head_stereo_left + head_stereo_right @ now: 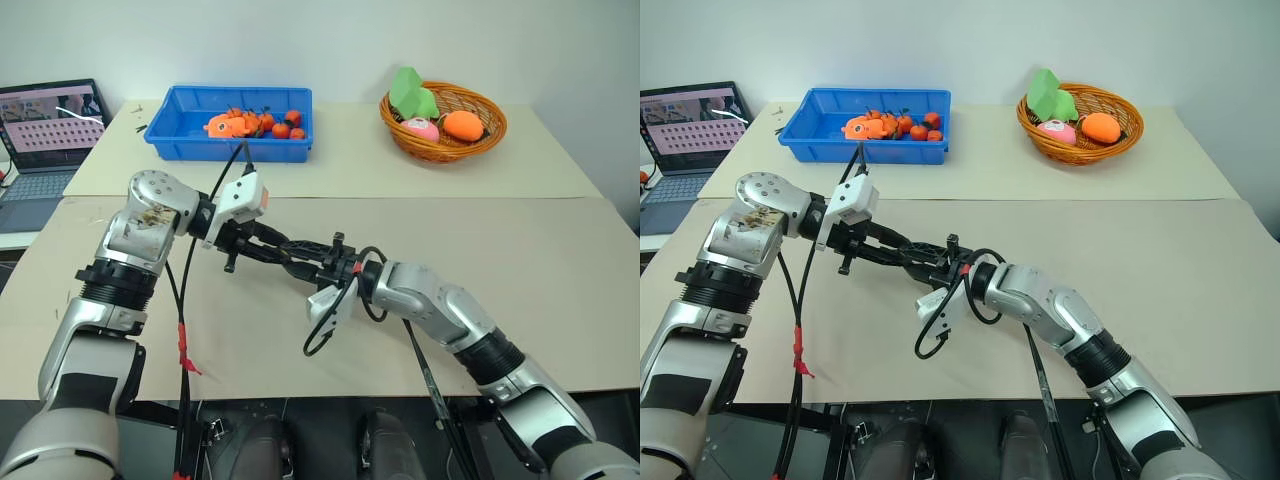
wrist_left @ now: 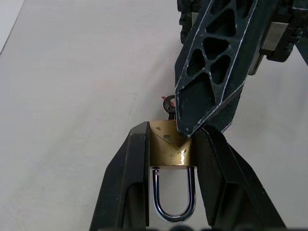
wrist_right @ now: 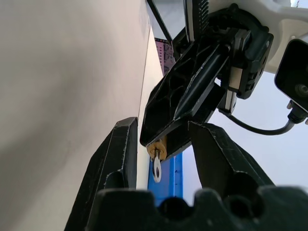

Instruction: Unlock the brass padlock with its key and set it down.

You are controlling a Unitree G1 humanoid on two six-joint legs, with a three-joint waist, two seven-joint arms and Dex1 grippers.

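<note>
My left gripper (image 2: 173, 132) is shut on the brass padlock (image 2: 166, 144), gripping its golden body by the sides. The silvery shackle (image 2: 174, 199) points back toward the wrist. A small key (image 3: 157, 169) sticks out of the padlock's (image 3: 157, 148) far end. My right gripper (image 3: 161, 126) is open, and its fingers (image 3: 120, 159) stand on either side of the key without touching it. In the head views the two grippers meet tip to tip above the table, left gripper (image 1: 305, 258) and right gripper (image 1: 335, 262).
A blue bin (image 1: 180, 130) with several orange and red toys stands at the back left. At the back right is a wicker basket (image 1: 490, 135) of toy food. A laptop (image 1: 45, 130) sits at the far left. Beige table (image 1: 500, 240) lies below the grippers.
</note>
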